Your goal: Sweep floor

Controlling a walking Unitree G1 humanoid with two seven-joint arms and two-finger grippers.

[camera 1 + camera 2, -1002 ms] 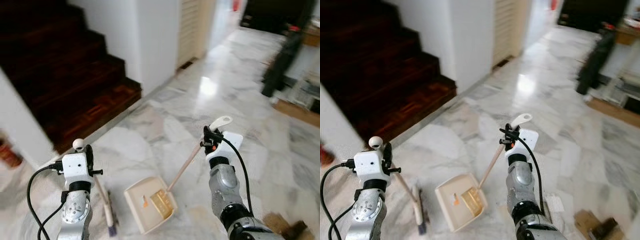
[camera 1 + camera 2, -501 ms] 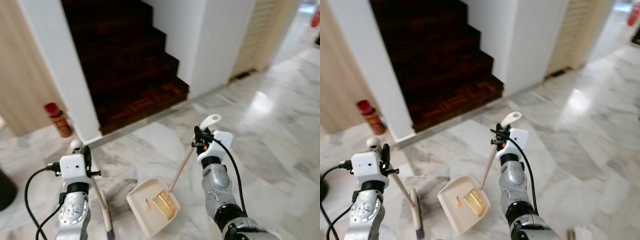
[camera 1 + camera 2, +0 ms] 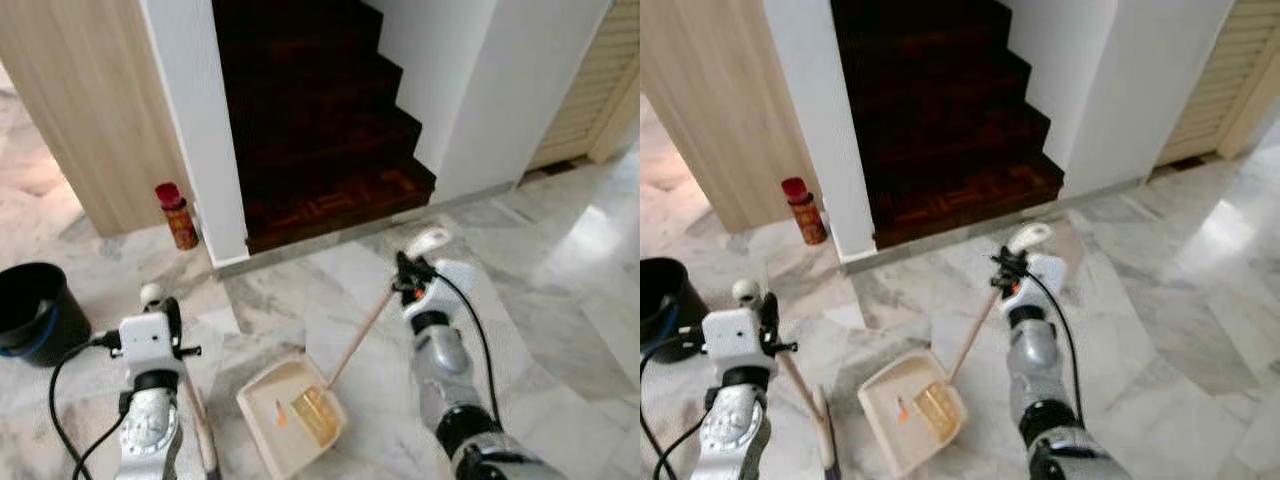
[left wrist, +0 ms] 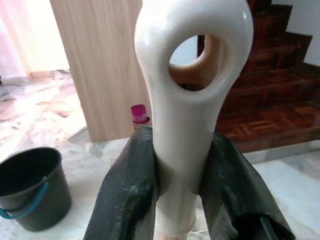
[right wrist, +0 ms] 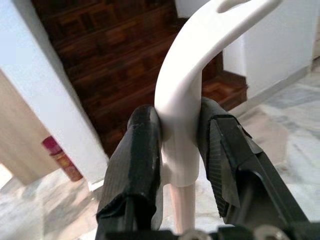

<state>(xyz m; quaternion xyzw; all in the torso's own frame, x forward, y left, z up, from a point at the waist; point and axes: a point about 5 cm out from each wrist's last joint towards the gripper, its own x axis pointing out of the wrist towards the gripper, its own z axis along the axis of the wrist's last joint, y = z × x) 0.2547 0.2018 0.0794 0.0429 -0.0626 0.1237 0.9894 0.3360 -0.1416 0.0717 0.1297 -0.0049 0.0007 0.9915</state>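
Broom (image 4: 192, 115) sits clamped by its white handle top in my left gripper (image 4: 180, 185), head low on the marble floor (image 3: 560, 330) at my left; right gripper (image 5: 182, 145) is closed on the dustpan handle (image 5: 195, 85), cream dustpan (image 3: 290, 415) resting between the arms. I note a black bucket (image 3: 35, 310) far left, a red canister (image 3: 178, 215) against the white pillar (image 3: 200, 130), dark stairs (image 3: 320, 130) ahead. Open marble lies to my right
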